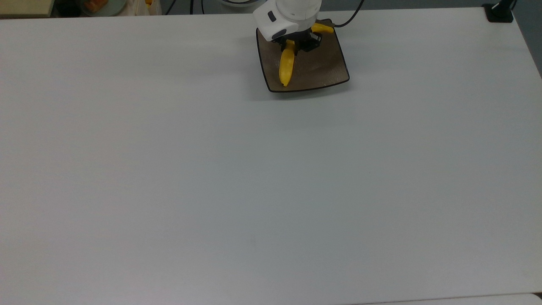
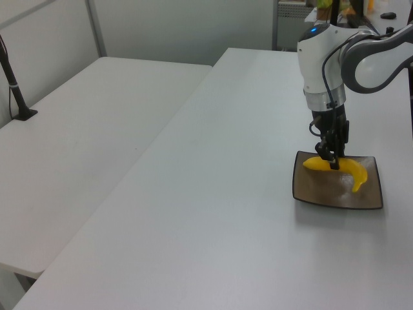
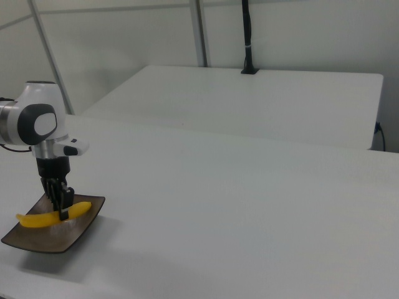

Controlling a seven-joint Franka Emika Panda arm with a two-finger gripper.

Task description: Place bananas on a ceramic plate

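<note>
**Banana down on the plate, gripper not yet away**

The banana (image 1: 286, 67) lies along the ceramic plate (image 1: 326, 70), toward the top view's left half of it, its dark tip close to the near rim and its stem end reaching past the arm's wrist to the far rim. In the left view it (image 2: 342, 170) curves across the plate (image 2: 335, 194), and appears to rest on the glaze. The gripper (image 2: 333, 161) stands straight over the fruit's middle, its black fingers (image 3: 61, 208) set close on either side of it and seemingly pinching it.

By my reading this is the release step: the fruit is where the task wants it, and what remains is to let go. The next move calls for spreading the fingers fully, then rising straight up so the fruit is not dragged or rolled toward the rim.

The plate sits near the far edge of a wide white bench (image 1: 211, 169). A second white table (image 3: 249, 99) stands beyond, with a black post (image 3: 247, 37) at its far side and pale wall panels behind.
</note>
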